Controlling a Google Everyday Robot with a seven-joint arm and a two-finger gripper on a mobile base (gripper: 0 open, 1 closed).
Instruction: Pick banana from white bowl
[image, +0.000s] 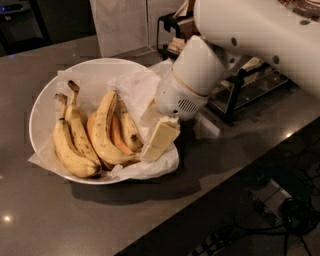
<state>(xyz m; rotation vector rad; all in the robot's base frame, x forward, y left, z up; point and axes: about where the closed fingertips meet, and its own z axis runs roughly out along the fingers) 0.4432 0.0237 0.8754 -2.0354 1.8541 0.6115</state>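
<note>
The white bowl (45, 100) stands on a dark grey counter, lined with crinkled white paper. In it lie a joined pair of speckled bananas (70, 145) at the left, a long curved banana (102, 132) in the middle, and the short stubby banana (128, 126) at the right, its dark tip pointing toward the near rim. My gripper (156, 142) reaches down from the white arm (195, 80) over the bowl's right side. It sits just right of the stubby banana, close beside it, and I cannot tell whether it touches. Nothing is lifted.
A black wire rack (240, 87) with packets stands on the counter right behind the arm. A white upright panel (120, 25) stands at the back. The counter's edge runs diagonally at the front right, with cables (280, 212) on the floor below.
</note>
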